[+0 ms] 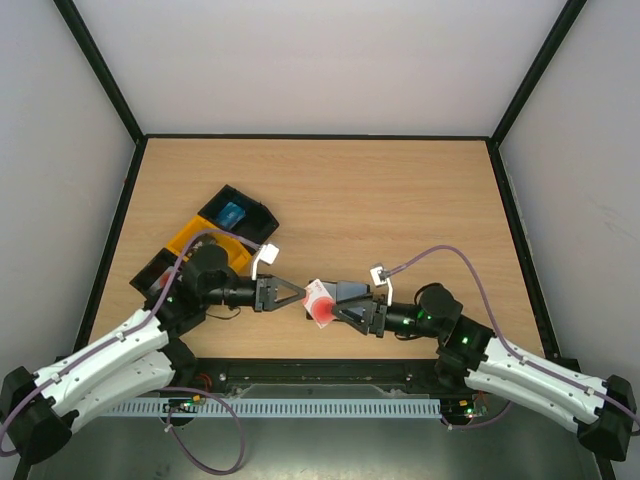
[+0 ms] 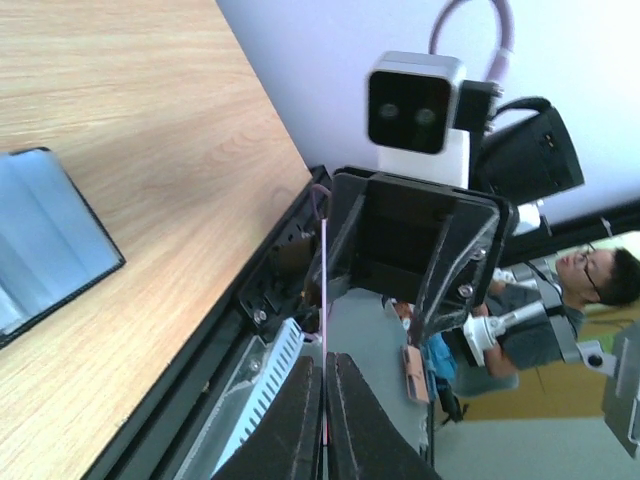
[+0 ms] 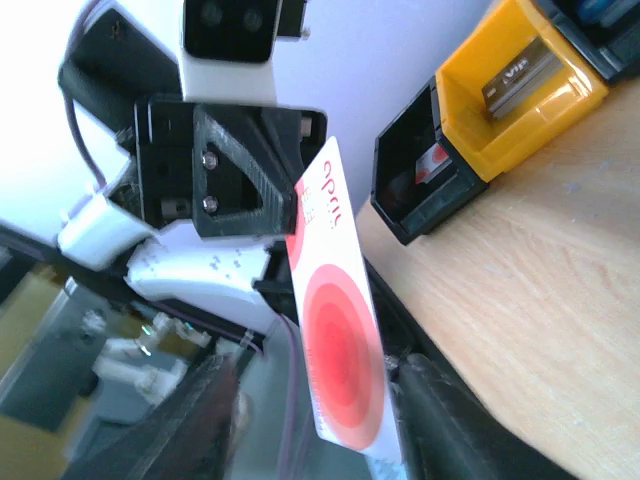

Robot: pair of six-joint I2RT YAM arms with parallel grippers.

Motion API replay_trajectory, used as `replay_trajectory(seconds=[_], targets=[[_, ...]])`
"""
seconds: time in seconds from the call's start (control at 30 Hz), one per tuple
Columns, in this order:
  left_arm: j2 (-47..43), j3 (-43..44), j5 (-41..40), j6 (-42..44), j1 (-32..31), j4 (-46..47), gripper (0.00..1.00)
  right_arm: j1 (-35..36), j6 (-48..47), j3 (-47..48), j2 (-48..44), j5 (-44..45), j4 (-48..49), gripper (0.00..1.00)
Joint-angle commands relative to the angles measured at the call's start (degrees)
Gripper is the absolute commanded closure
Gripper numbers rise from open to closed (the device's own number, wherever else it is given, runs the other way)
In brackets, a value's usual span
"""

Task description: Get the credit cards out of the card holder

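Top: red card (image 1: 320, 301) at 3 o'clock of left pincer (image 1: 301, 294); blue card (image 1: 232, 212) in black tray (image 1: 258, 214).
Left wrist: pincer clamped on card edge; card holder (image 2: 50, 240) on surface (image 2: 150, 120), 9 o'clock.
Right wrist: right pincer (image 3: 320, 430) spread, flanking card.

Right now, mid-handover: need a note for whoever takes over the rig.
Left gripper: shut on the red card, held in the air.
Right gripper: open, its fingers either side of that card without gripping it.
Holder: flat on the table, beside the grippers.
Blue card: in the black tray, far left.
Done: red card is out of the holder.
Left: back the right arm off and set the red card down, probably by the trays. I can't tell whether the holder has more cards, so check it.
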Motion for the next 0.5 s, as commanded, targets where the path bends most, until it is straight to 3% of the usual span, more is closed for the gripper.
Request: replay_trajectory(seconds=[0.0,0.17,0.47], targets=[[-2.6,-1.4,-7.1,-3.9,0.4,0.8,0.97,0.0,0.0,1.4,-2.3,5.9,-2.1,0.42],[-5.7,1.3,-17.3,-4.2,0.6,-4.4,0.97,0.1,-0.5,1.6,-6.4,9.6,-5.3,0.00],[-13.1,4.1,-46.1,-6.8,2.6,-16.9,0.97,0.0,-1.1,0.9,-7.2,12.4,-6.7,0.02]])
